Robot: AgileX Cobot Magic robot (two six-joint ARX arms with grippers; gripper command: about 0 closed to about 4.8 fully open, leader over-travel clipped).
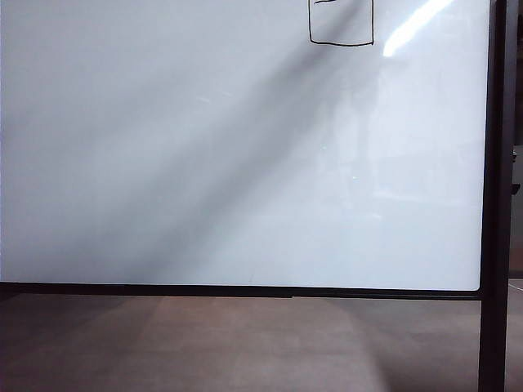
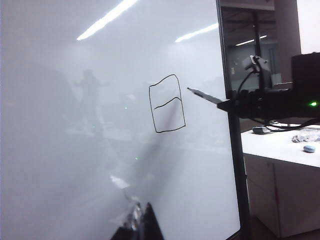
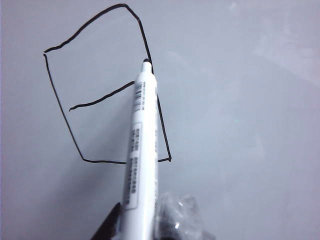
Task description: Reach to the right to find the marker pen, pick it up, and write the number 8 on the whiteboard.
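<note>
Evidently the right gripper had its jaws clenched on one slim white-barrelled marker pen, held by its rear end so that the whole barrel projected ahead of the jaws toward the one large glossy white whiteboard with a thin black frame. This long reach probably served to keep the jaws off the board while only the dark tip came near it. In the right wrist view the tip lay against the right-hand stroke of the figure; in the left wrist view the pen pointed at the board just beside the figure, and whether the tip touched the surface could not be told.

One boxy black-line number 8 stood directly ahead of the right jaws: four outer strokes and one crossbar, the crossbar stopping short of the left stroke. It appeared essentially complete. In the exterior view only its lower part showed.

The left gripper hung well apart from the figure, low before the board; its jaws showed only as a dark sliver, shut on nothing. It probably idled there as an onlooker.

Beyond the board frame stood one white counter carrying one small blue oval object.
</note>
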